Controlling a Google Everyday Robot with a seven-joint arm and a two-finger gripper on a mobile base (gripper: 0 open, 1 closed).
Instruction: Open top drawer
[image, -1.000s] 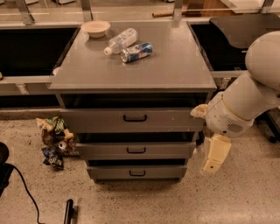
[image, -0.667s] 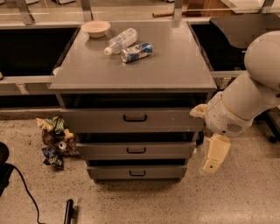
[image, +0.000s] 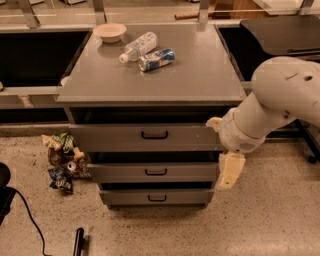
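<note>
The grey cabinet (image: 150, 85) has three drawers stacked in its front. The top drawer (image: 110, 138) is the widest and tallest, with a flat grey front and a small black centre handle (image: 154, 134). A dark gap shows above its front, under the cabinet top. My gripper (image: 222, 152) is at the end of the white arm (image: 280, 100), right by the right end of the top drawer's front and well right of the handle. It holds nothing that I can see. The two narrower drawers (image: 125, 172) sit below.
A bowl (image: 109, 31), a plastic bottle (image: 136, 46) and a can (image: 156, 59) lie on the cabinet top. Crumpled wrappers (image: 62, 160) lie on the floor at the left. A black cable (image: 25, 220) and a black object (image: 79, 241) lie at the bottom left. Dark bins flank the cabinet.
My arm and gripper have shifted a little left, closer to the cabinet's right side. The drawers have not visibly moved.
</note>
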